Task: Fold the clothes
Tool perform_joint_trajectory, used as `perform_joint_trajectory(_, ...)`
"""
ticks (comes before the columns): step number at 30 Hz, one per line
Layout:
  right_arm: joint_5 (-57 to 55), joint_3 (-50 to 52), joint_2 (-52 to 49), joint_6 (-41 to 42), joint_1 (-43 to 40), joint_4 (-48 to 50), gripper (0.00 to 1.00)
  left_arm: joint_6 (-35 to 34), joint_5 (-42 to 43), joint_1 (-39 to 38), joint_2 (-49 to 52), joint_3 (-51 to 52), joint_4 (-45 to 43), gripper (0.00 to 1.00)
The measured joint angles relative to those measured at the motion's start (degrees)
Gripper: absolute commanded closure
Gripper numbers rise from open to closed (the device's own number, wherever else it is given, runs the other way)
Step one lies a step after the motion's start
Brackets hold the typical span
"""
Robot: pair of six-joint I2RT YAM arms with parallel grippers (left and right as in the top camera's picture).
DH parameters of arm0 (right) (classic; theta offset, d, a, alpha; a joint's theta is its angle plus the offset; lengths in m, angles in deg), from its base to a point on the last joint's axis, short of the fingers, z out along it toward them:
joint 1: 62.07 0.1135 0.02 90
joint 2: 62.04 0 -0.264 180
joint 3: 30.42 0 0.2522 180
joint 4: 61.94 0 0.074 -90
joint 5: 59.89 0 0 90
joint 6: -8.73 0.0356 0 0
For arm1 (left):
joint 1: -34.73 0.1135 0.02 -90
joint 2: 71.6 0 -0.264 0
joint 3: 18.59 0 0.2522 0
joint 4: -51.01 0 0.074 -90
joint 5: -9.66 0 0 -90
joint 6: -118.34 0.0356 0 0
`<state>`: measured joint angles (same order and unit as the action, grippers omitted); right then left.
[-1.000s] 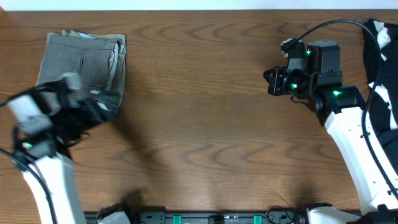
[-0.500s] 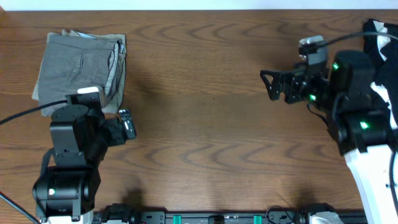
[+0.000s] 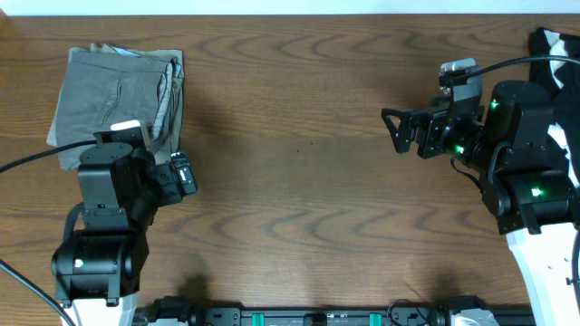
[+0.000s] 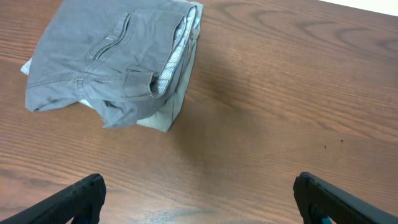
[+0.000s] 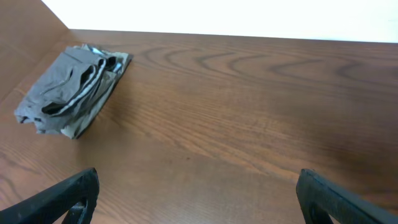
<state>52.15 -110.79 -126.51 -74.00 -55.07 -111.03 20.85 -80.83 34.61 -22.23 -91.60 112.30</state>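
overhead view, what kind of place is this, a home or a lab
Probably a robot lab, not a home: a left arm and right arm stand at a wooden table, folded grey shorts laid out.

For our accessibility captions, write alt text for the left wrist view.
A folded pair of grey shorts lies on a wooden table at upper left, pale waistband lining showing along its right edge. The left arm's two black fingers sit in the bottom corners, spread wide and empty, clear of the shorts.
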Motion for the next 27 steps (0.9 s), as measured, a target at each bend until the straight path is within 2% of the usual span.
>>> perform_joint_trajectory(7, -6.8, 0.6, 1.0, -0.1, 0.0, 0.5, 0.01, 0.0, 0.0, 0.0, 0.0, 0.0, 0.0, 0.02)
perform_joint_trajectory(10, -11.8, 4.4, 5.3, -0.1, 0.0, 4.9, 0.01, 0.0, -0.1, 0.0, 0.0, 0.0, 0.0, 0.02)
perform_joint_trajectory(15, -17.2, 16.8, 20.3, -0.2, 0.0, 11.6, 0.01, 0.0, -0.2, 0.0, 0.0, 0.0, 0.0, 0.02)
perform_joint_trajectory(22, -22.0, 35.3, 42.4, -0.2, 0.0, 11.7, 0.01, 0.0, -0.4, 0.0, 0.0, 0.0, 0.0, 0.02)
perform_joint_trajectory(27, -23.4, 44.8, 55.4, -0.1, 0.0, 12.2, 0.01, 0.0, -0.4, 0.0, 0.0, 0.0, 0.0, 0.02)
